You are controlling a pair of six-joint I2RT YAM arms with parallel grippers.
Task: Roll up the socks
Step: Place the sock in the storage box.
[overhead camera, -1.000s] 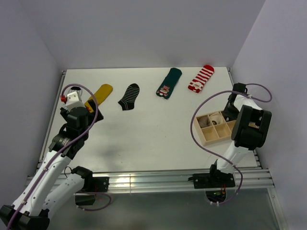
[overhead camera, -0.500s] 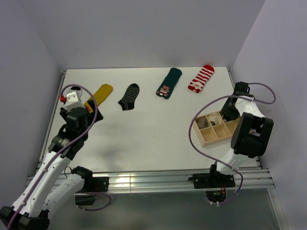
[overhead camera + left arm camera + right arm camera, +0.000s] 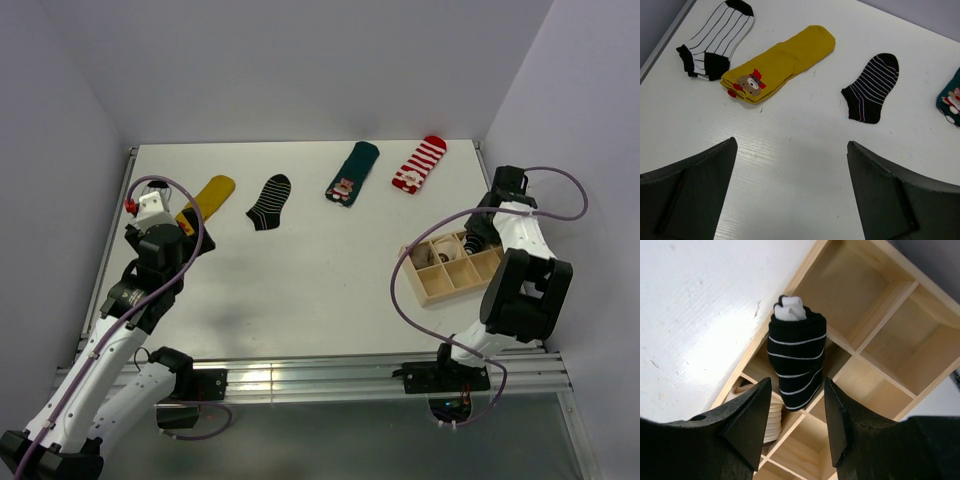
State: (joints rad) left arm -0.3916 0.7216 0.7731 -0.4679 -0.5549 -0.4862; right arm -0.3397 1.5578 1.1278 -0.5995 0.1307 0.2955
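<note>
**Rolled sock standing in divided box; loose socks laid out on table**

A rolled black sock (image 3: 796,360) with thin white lines is seen upright in a compartment of the wooden box (image 3: 875,300) at the table's right side. The parted jaws of the right gripper (image 3: 797,385) have let go of it and lifted above it. The left gripper (image 3: 790,150) is held wide and empty at the left, near the flat yellow sock (image 3: 782,62) and black striped sock (image 3: 872,87).
</note>
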